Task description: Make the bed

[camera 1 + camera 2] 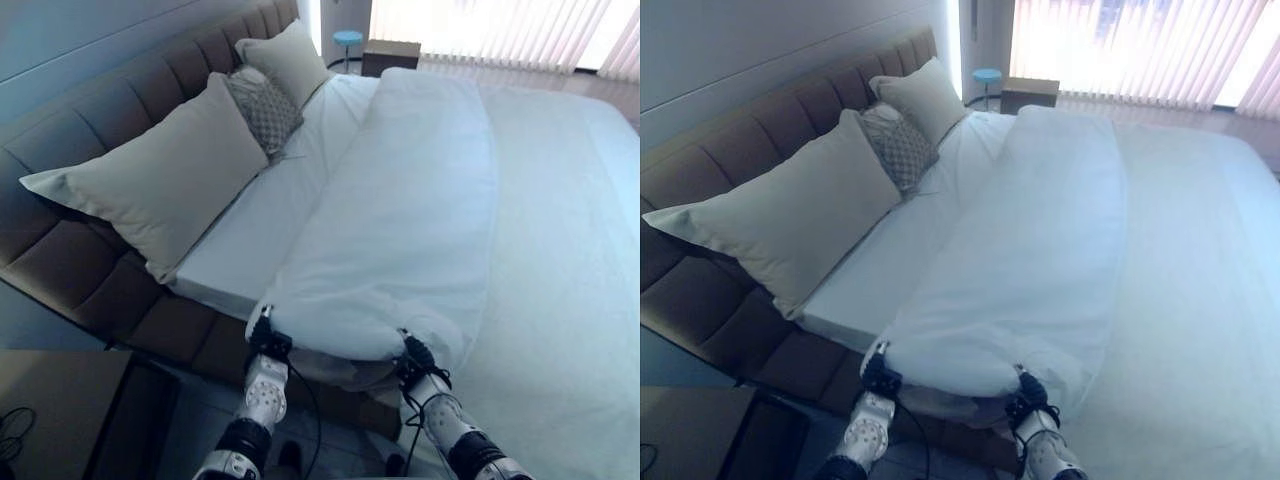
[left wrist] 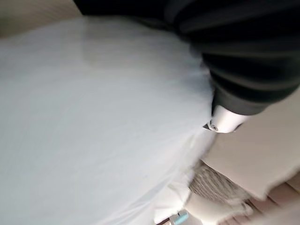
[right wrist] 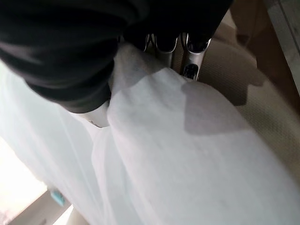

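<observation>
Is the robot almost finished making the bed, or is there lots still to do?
About midway. Done: the pillows already stand against the headboard. In hand: the left hand and right hand are at the near edge of the white duvet, fingers buried in the cloth. Left: the duvet lies folded back on itself, leaving a strip of bare sheet below the pillows, so it needs drawing up and smoothing.

Bed [image 1: 300,215]: 1 | white duvet [image 1: 420,210]: 1 | large plain pillows [image 1: 160,180]: 2 | patterned cushion [image 1: 262,108]: 1 | padded headboard [image 1: 80,270]: 1 | blue stool [image 1: 347,40]: 1 | bedside cabinets [image 1: 390,55]: 2 | robot hands: 2
</observation>
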`<state>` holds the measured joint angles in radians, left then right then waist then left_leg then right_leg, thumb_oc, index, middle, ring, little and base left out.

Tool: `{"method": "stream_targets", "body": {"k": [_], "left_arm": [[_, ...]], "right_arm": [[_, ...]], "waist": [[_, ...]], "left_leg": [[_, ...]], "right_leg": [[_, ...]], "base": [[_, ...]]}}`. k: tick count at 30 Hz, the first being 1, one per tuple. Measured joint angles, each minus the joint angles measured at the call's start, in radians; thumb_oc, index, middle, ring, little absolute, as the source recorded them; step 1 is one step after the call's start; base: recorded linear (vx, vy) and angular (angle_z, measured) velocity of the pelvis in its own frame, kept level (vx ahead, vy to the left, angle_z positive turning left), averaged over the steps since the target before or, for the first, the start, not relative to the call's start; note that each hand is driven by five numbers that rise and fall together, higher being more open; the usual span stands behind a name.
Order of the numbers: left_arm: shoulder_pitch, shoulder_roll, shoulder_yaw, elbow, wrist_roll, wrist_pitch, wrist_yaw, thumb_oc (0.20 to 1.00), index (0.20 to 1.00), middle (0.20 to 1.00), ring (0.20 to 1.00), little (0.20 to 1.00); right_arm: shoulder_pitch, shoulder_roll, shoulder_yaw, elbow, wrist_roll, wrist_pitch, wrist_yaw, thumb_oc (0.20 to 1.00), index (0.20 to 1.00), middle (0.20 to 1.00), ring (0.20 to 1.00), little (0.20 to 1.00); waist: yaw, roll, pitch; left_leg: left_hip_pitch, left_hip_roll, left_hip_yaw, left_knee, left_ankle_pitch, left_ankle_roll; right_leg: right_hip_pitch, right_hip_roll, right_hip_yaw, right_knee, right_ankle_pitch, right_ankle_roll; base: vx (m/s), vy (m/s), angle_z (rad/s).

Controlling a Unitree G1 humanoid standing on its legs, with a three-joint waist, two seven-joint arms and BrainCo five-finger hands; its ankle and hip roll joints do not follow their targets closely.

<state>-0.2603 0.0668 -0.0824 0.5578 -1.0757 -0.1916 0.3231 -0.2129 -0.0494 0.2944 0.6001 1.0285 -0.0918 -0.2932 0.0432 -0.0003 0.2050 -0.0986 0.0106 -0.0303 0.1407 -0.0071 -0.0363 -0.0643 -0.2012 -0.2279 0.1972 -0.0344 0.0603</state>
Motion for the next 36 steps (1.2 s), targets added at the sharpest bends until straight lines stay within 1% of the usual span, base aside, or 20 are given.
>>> {"method": "stream_targets", "body": {"k": [3,4,7,9,13,14,15,16,17,18,19,20,22,25,27,32,33,34,35,36], "left_arm": [[0.008,0.035,0.029,-0.118,0.004,0.003,0.010,0.200,0.200,0.200,0.200,0.200],[0.033,0.034,0.063,-0.204,0.005,0.003,0.012,0.200,0.200,0.200,0.200,0.200],[0.056,0.015,0.081,-0.248,0.025,-0.010,0.002,0.200,0.200,0.200,0.200,0.200],[0.076,-0.003,0.082,-0.262,0.024,-0.016,-0.015,0.200,0.200,0.200,0.200,0.200],[0.142,-0.058,0.084,-0.243,0.008,-0.020,-0.030,0.200,0.200,0.200,0.200,0.200],[0.164,-0.071,0.079,-0.217,0.001,-0.020,-0.044,0.200,0.200,0.200,0.200,0.200],[0.163,-0.087,0.072,-0.173,0.001,-0.020,-0.060,0.200,0.200,0.200,0.200,0.200],[0.151,-0.094,0.065,-0.162,-0.001,-0.019,-0.059,0.200,0.200,0.200,0.200,0.200],[0.161,-0.099,0.054,-0.124,-0.003,-0.018,-0.067,0.200,0.200,0.200,0.200,0.200],[0.148,-0.100,0.045,-0.081,-0.003,-0.011,-0.069,0.200,0.200,0.200,0.200,0.200],[0.146,-0.107,0.044,-0.070,-0.003,-0.007,-0.069,0.200,0.200,0.200,0.200,0.200],[0.137,-0.106,0.035,-0.032,-0.003,-0.003,-0.070,0.200,0.200,0.200,0.200,0.200],[0.117,-0.107,0.034,-0.011,0.002,-0.001,-0.072,0.200,0.200,0.200,0.200,0.200],[0.059,-0.095,0.030,0.047,0.016,-0.002,-0.085,0.200,0.200,0.200,0.200,0.200],[0.011,-0.089,0.024,0.117,0.049,-0.002,-0.085,0.200,0.200,0.200,0.200,0.200],[-0.075,-0.024,0.024,0.260,0.171,-0.004,-0.076,0.200,0.200,0.200,0.200,0.200],[-0.107,-0.002,0.016,0.315,0.202,-0.005,-0.075,0.200,0.200,0.200,0.200,0.200],[-0.132,0.016,0.016,0.352,0.212,-0.003,-0.073,0.200,0.200,0.200,0.200,0.200],[-0.137,0.025,0.016,0.359,0.230,-0.002,-0.070,0.200,0.200,0.200,0.200,0.200],[-0.143,0.032,0.016,0.366,0.242,0.000,-0.068,0.235,0.235,0.235,0.235,0.235]], "right_arm": [[-0.004,-0.005,0.004,-0.149,-0.023,-0.005,0.009,0.200,0.200,0.200,0.200,0.200],[-0.003,-0.019,0.009,-0.270,-0.045,-0.009,0.020,0.200,0.200,0.200,0.200,0.200],[-0.008,-0.038,0.007,-0.351,-0.107,-0.050,0.069,0.200,0.200,0.200,0.200,0.200],[0.008,-0.052,0.005,-0.364,-0.146,-0.065,0.101,0.200,0.200,0.200,0.200,0.200],[0.103,-0.060,-0.003,-0.350,-0.178,-0.074,0.127,0.200,0.200,0.200,0.200,0.200],[0.143,-0.066,0.001,-0.330,-0.199,-0.078,0.139,0.200,0.200,0.200,0.200,0.200],[0.167,-0.073,0.002,-0.288,-0.209,-0.083,0.145,0.200,0.200,0.200,0.200,0.200],[0.162,-0.082,0.004,-0.270,-0.211,-0.077,0.144,0.200,0.200,0.200,0.200,0.200],[0.168,-0.106,0.031,-0.189,-0.224,-0.077,0.143,0.200,0.200,0.200,0.200,0.200],[0.136,-0.124,0.052,-0.107,-0.238,-0.045,0.143,0.200,0.200,0.200,0.200,0.200],[0.141,-0.128,0.057,-0.087,-0.238,-0.029,0.142,0.200,0.200,0.200,0.200,0.200],[0.126,-0.130,0.077,-0.017,-0.279,-0.015,0.143,0.200,0.200,0.200,0.200,0.200],[0.102,-0.133,0.077,0.003,-0.331,0.004,0.138,0.200,0.200,0.200,0.200,0.200],[0.004,-0.137,0.082,0.088,-0.441,0.012,0.134,0.200,0.200,0.200,0.200,0.200],[-0.048,-0.139,0.096,0.160,-0.469,0.020,0.132,0.200,0.200,0.200,0.200,0.200],[-0.191,-0.105,0.157,0.315,-0.573,0.040,0.129,0.200,0.200,0.200,0.200,0.200],[-0.232,-0.096,0.179,0.356,-0.599,0.042,0.129,0.495,0.495,0.495,0.495,0.495],[-0.261,-0.086,0.193,0.385,-0.618,0.050,0.130,1.000,1.000,1.000,1.000,1.000],[-0.269,-0.078,0.194,0.399,-0.632,0.053,0.130,1.000,1.000,1.000,1.000,1.000],[-0.280,-0.070,0.194,0.416,-0.645,0.056,0.131,1.000,1.000,1.000,1.000,1.000]], "waist": [[0.005,-0.015,-0.002],[0.010,-0.019,0.000],[0.023,-0.021,-0.001],[0.020,-0.023,-0.002],[0.011,-0.019,0.000],[-0.004,-0.007,0.008],[-0.002,-0.003,0.018],[-0.001,-0.006,0.028],[0.004,0.011,0.064],[0.009,0.024,0.102],[0.006,0.035,0.109],[-0.001,0.052,0.113],[-0.001,0.069,0.125],[0.009,0.069,0.147],[0.023,0.076,0.158],[0.032,0.067,0.179],[0.033,0.066,0.190],[0.035,0.065,0.191],[0.035,0.064,0.192],[0.036,0.063,0.192]], "left_leg": [[0.000,-0.016,0.017,-0.011,0.001,0.013],[0.008,-0.014,0.035,-0.022,0.004,0.015],[0.038,-0.012,0.052,-0.038,0.002,0.008],[0.042,0.005,0.052,-0.043,0.006,-0.004],[0.034,0.031,0.036,-0.057,0.026,-0.025],[0.016,0.033,0.025,-0.038,0.031,-0.031],[-0.044,0.030,0.026,0.034,0.031,-0.032],[-0.067,0.031,0.027,0.064,0.031,-0.034],[-0.105,0.032,-0.010,0.117,0.030,-0.045],[-0.122,0.033,-0.082,0.132,0.045,-0.077],[-0.121,0.038,-0.092,0.112,0.051,-0.086],[-0.121,0.063,-0.097,0.058,0.057,-0.095],[-0.150,0.090,-0.077,0.007,0.053,-0.095],[-0.199,0.097,-0.071,-0.054,0.093,-0.098],[-0.211,0.096,-0.068,-0.064,0.097,-0.096],[-0.215,0.090,-0.032,-0.084,0.099,-0.090],[-0.215,0.087,-0.027,-0.083,0.098,-0.088],[-0.214,0.087,-0.024,-0.084,0.094,-0.082],[-0.213,0.086,-0.023,-0.084,0.093,-0.081],[-0.211,0.085,-0.021,-0.084,0.093,-0.081]], "right_leg": [[0.011,-0.008,-0.018,-0.035,0.015,0.003],[0.012,-0.011,-0.056,-0.050,0.030,0.023],[0.045,0.000,-0.077,-0.080,0.034,0.049],[0.048,0.020,-0.078,-0.081,0.023,0.041],[0.065,0.073,-0.026,-0.098,-0.002,0.021],[0.060,0.086,0.007,-0.091,-0.021,0.018],[0.029,0.091,0.023,-0.061,-0.044,0.013],[0.025,0.091,0.022,-0.056,-0.048,0.007],[-0.003,0.098,0.023,-0.030,-0.053,-0.008],[-0.019,0.103,0.030,-0.003,-0.064,-0.012],[-0.033,0.108,0.031,0.003,-0.065,-0.015],[-0.069,0.118,0.030,0.021,-0.070,-0.023],[-0.136,0.137,0.020,0.053,-0.074,-0.039],[-0.226,0.148,0.020,0.067,-0.059,-0.051],[-0.241,0.148,0.023,0.059,-0.053,-0.050],[-0.245,0.147,0.056,0.003,-0.019,-0.042],[-0.240,0.145,0.062,-0.008,-0.015,-0.039],[-0.238,0.146,0.065,-0.016,-0.013,-0.038],[-0.233,0.144,0.066,-0.024,-0.012,-0.037],[-0.227,0.143,0.067,-0.032,-0.009,-0.036]], "base": [[0.02,0.248,-0.13],[0.04,0.131,-0.37],[0.03,0.093,-0.30],[-0.03,0.046,0.14],[-0.10,0.001,0.35],[-0.36,-0.014,0.41],[-0.37,0.006,0.48],[-0.19,0.012,0.35],[-0.09,0.009,0.06],[-0.04,0.009,-0.07],[-0.04,0.038,-0.17],[-0.03,0.059,-0.11],[-0.10,0.065,-0.05],[-0.03,0.114,-0.09],[0.04,0.163,-0.05],[0.04,0.144,-0.17],[0.04,0.090,-0.10],[0.04,0.090,-0.06],[0.04,0.074,-0.02],[0.02,0.048,0.00]]}}
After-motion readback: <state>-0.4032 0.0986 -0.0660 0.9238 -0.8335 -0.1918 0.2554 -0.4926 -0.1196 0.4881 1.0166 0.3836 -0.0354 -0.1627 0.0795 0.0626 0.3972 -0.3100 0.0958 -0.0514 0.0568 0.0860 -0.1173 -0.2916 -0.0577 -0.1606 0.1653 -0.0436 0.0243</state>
